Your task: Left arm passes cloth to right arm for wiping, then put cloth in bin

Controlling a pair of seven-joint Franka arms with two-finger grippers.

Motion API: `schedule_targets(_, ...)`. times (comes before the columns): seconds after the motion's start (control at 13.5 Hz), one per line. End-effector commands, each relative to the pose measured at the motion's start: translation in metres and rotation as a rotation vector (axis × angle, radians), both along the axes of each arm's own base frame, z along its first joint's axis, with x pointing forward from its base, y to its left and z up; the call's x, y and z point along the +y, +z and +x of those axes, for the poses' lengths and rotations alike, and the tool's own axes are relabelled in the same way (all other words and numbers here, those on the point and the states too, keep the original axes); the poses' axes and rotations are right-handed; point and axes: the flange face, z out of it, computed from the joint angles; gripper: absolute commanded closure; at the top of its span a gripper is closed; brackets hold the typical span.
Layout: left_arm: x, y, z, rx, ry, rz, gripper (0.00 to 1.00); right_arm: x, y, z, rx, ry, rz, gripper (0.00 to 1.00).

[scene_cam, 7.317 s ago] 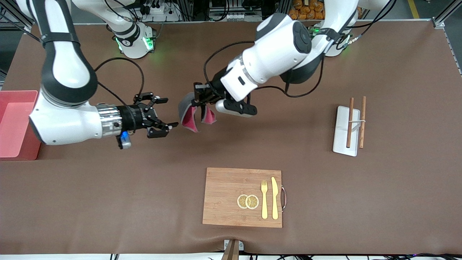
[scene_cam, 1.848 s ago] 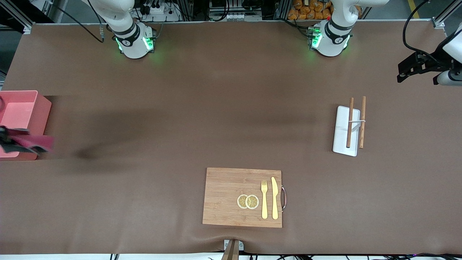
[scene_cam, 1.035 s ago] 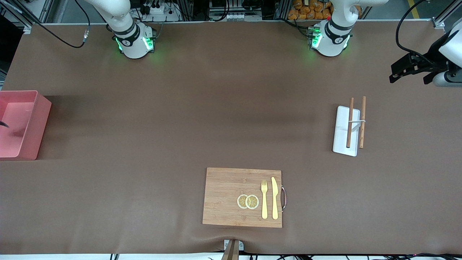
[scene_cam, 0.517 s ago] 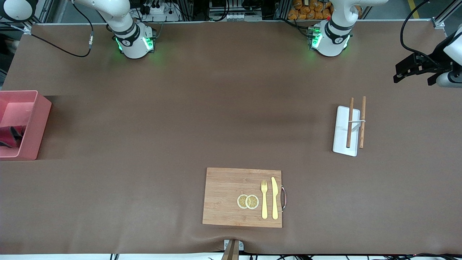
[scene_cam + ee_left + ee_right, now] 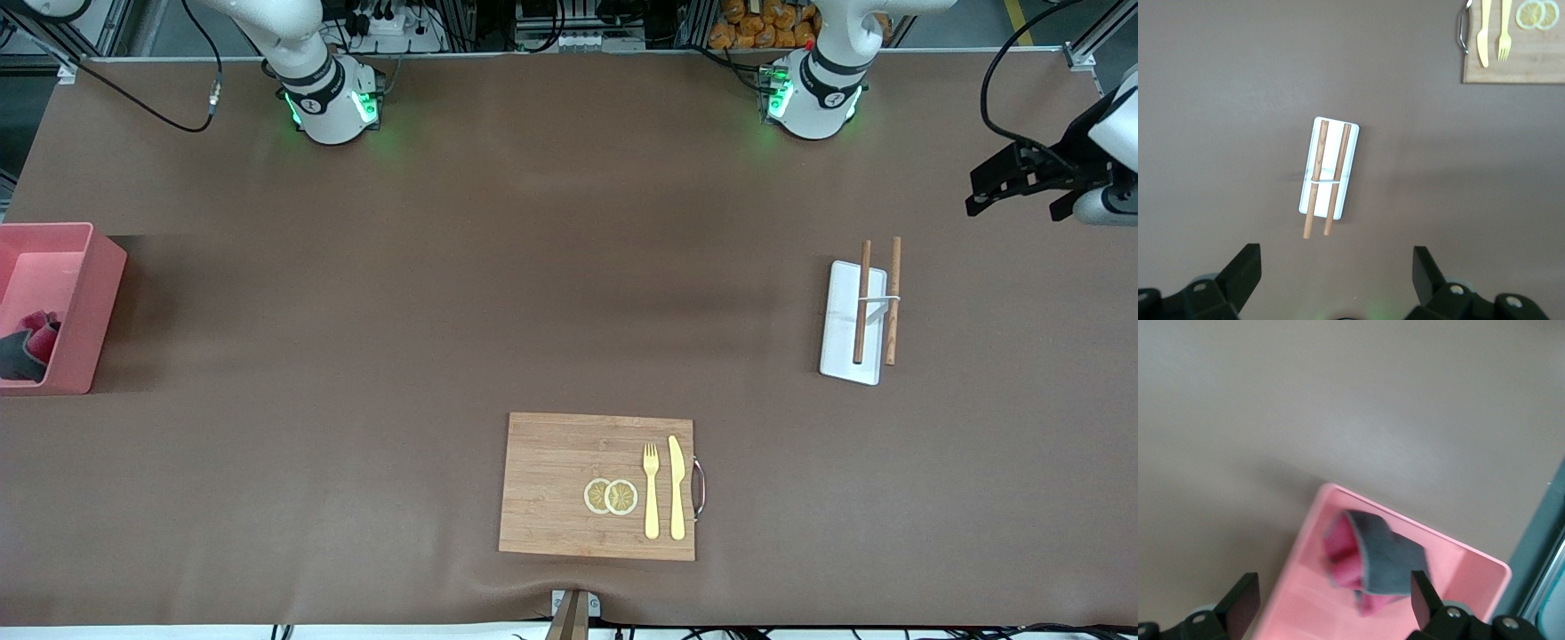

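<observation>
The cloth [image 5: 27,342], dark grey and crimson-pink, lies crumpled inside the salmon-pink bin [image 5: 89,293] at the right arm's end of the table. In the right wrist view my right gripper [image 5: 1333,583] is open and empty, high over the bin [image 5: 1418,523], with the cloth [image 5: 1381,557] below it. The right gripper is outside the front view. My left gripper [image 5: 1013,200] is open and empty over the table at the left arm's end. It also shows in the left wrist view [image 5: 1335,260].
A white tray with two wooden chopsticks [image 5: 852,320] lies near the left gripper and shows in the left wrist view [image 5: 1328,167]. A wooden cutting board [image 5: 569,484] with a fork, a knife and lemon slices lies near the front camera.
The cloth has left the right gripper and come to rest in the bin. The right gripper has gone out of the front view. The left gripper has opened, risen a little and moved to the left arm's end of the table.
</observation>
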Motion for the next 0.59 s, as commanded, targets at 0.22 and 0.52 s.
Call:
schedule_targets(0.22, -0.015, -0.005, 0.007, -0.006, -0.060, 0.030, 0.00, 0.182, 0.068, 0.036, 0.124, -0.143, 0.047, 0.00)
schedule_targets(0.52, -0.016, -0.003, 0.009, -0.021, -0.063, 0.030, 0.00, 0.281, 0.083, 0.047, 0.194, -0.277, 0.038, 0.00)
